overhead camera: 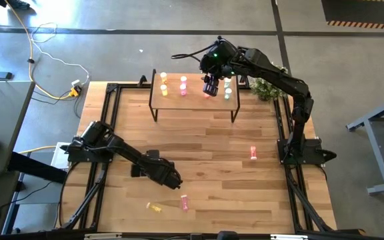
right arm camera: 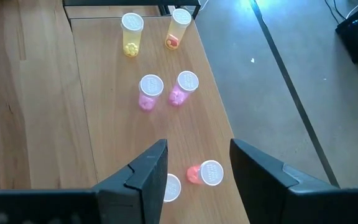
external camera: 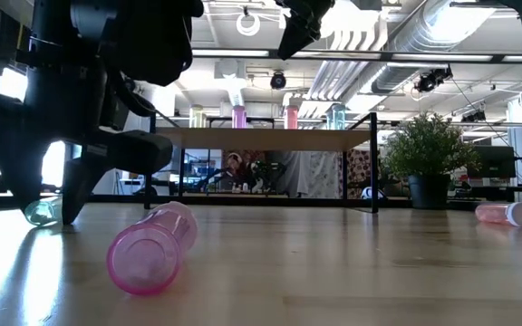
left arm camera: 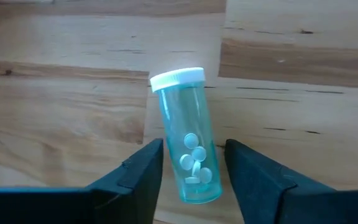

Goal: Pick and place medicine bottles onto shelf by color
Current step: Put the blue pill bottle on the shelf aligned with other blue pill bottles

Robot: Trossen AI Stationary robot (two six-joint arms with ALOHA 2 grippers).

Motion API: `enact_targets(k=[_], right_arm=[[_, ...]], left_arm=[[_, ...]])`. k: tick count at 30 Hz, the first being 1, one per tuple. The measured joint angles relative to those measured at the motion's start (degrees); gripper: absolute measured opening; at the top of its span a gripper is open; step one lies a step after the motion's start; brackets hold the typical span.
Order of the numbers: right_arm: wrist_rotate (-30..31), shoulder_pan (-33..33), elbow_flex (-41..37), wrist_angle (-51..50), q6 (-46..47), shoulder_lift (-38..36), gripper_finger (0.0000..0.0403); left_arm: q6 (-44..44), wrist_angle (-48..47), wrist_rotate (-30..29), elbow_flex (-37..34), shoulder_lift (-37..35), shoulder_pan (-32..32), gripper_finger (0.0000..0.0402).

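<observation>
The left gripper reaches low over the plank table, fingers spread either side of a lying pale green bottle. The right gripper hovers above the shelf, fingers apart, over upright bottles. Plant behind.

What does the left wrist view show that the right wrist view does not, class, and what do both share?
Only the left wrist view: a pale green clear plastic bottle with a white cap lying on the wood-plank tabletop between the left end effector's dark fingers, white tablets inside.

Only the right wrist view: the small light-wood shelf from above, with upright yellow, pink and red-orange white-capped bottles in pairs, below the right end effector.

Both: two dark fingers apart, white-capped bottles, light wood.
</observation>
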Motion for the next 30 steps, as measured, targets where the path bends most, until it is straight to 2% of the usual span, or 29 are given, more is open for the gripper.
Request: enact_targets(k=[6,10,19,24,30], right_arm=[[0.0,0.0,0.0,0.0,0.0,0.0,0.0165],[0.0,0.0,0.0,0.0,0.0,0.0,0.0165],[0.0,0.0,0.0,-0.1,-1.5,-0.3,0.0165],[-0.7,0.0,0.0,-0.8,-1.0,-1.9,0.0165],[-7.9,0.0,0.0,-1.9,1.6,-4.3,0.0165]], left_arm=[[3.1,0.9,0.0,0.0,0.1,0.0,0.0110],[4.8,1.0,0.0,0.0,0.1,0.0,0.0089],[10.7,4.2,-0.2,-0.4,-3.3,-0.1,0.0086],[16.5,6.1,-3.5,-0.4,-7.4,-0.2,0.0086],[24.9,8.7,-10.3,-0.3,-13.7,0.2,0.0086]])
